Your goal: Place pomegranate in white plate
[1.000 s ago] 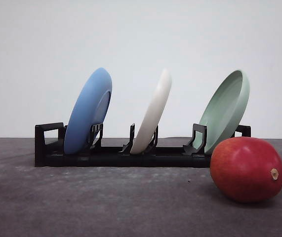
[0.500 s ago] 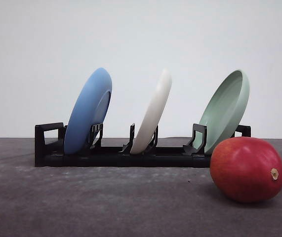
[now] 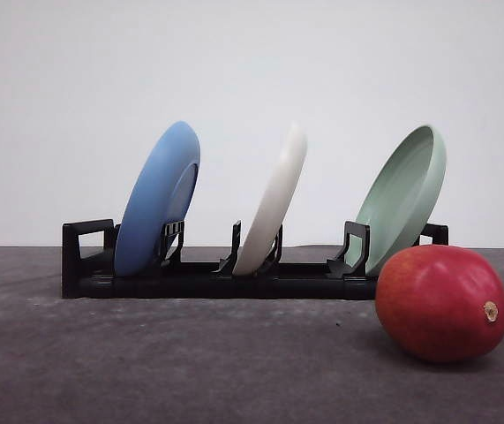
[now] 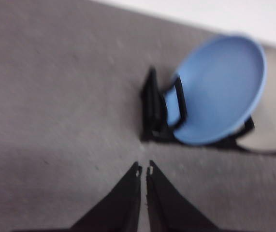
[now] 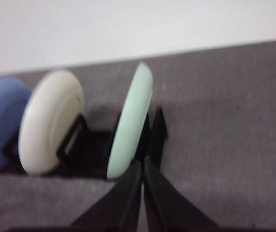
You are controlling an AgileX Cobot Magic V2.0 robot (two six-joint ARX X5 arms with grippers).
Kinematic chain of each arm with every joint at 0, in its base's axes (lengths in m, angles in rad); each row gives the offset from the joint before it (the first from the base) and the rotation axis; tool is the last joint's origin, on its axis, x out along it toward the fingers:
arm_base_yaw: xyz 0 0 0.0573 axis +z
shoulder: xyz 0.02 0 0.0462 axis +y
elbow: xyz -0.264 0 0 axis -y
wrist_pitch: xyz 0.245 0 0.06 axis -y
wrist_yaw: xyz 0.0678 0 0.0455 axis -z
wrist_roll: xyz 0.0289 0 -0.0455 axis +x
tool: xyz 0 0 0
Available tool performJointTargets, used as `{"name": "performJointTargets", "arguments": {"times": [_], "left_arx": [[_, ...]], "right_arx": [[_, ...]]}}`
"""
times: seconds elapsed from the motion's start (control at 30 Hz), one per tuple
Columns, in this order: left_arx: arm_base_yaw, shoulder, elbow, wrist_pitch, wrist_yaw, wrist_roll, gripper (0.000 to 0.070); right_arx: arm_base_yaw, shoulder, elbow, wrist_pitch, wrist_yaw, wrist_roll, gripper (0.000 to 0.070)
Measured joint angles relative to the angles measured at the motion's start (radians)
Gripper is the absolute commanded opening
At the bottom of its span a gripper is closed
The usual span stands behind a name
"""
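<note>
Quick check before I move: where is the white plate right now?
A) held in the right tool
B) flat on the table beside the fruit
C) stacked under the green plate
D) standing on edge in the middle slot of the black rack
D: the white plate stands tilted on edge in the black rack, between the blue plate and the green plate.

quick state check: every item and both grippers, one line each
pomegranate: on the table, in front of the rack's right end, not held
white plate: on edge, leaning in the rack's middle slot
blue plate: on edge, left slot
pale green plate: on edge, right slot
left gripper: jaws shut, empty
right gripper: jaws shut, empty
</note>
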Motion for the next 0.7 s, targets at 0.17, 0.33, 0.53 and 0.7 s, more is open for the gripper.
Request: {"name": "performJointTargets", "arguments": {"times": [0.17,0.33,0.53,0.7], "left_arx": [[-0.007,0.168,0.038,-0.005,0.089,0.066,0.0003],[-0.080,0.255,0.075,0.039,0.096,0.117,0.0003],[-0.189,0.303,0.141,0.137,0.097,0.235,0.0033],[-0.252,0.309,0.178,0.144,0.097,0.380,0.0026]], "right_arx": [[0.040,0.091,0.000,-0.003,-0.018,-0.062,0.0004],[0.139,0.134,0.000,-0.003,-0.018,-0.134,0.0004],[0.288,0.141,0.000,-0.003,-0.009,-0.230,0.0005],[0.361,0.141,0.000,-0.003,-0.009,-0.286,0.0006]]}}
